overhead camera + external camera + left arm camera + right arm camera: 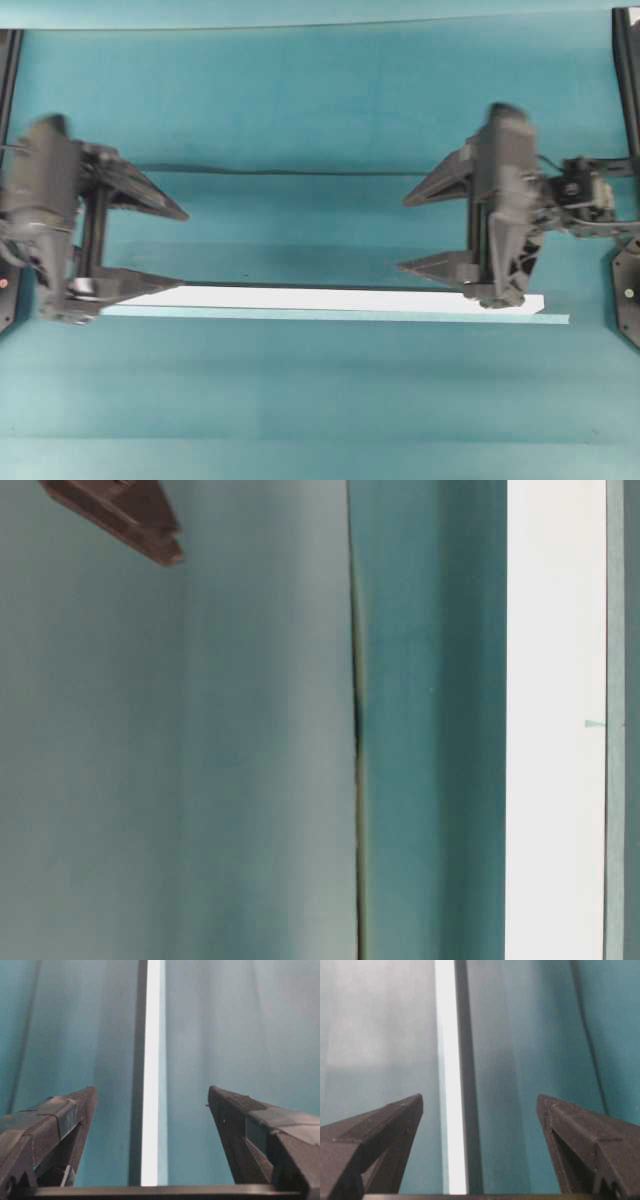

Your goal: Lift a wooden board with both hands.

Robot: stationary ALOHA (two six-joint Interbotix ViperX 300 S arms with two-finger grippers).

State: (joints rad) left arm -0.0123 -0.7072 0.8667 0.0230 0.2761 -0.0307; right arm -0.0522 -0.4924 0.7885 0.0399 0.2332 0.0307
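Overhead exterior view: the wooden board lies flat on the teal bench, running across the lower middle of the frame, with a thinner pale teal strip just beside its lower edge. The left tool sits at the left of the frame and the right tool at the right; each has its fingers spread wide and holds nothing. On both, the lower finger overlaps the board's end region in the picture, though contact cannot be judged from above.

Table-level exterior view: the board shows as a white band down the right side, and a dark finger pokes into the upper left corner.

Left wrist view: the board runs straight up the centre, between the two spread fingers, closer to the left one.

Right wrist view: the board again runs up the frame between parted fingers, left of centre.

The plank looks thin, stiff and probably light, with a smooth face that may slip. Being so long, it would likely tilt or swing if raised unevenly, so the sensible hold is across its narrow width near each end, both sides gripped level.
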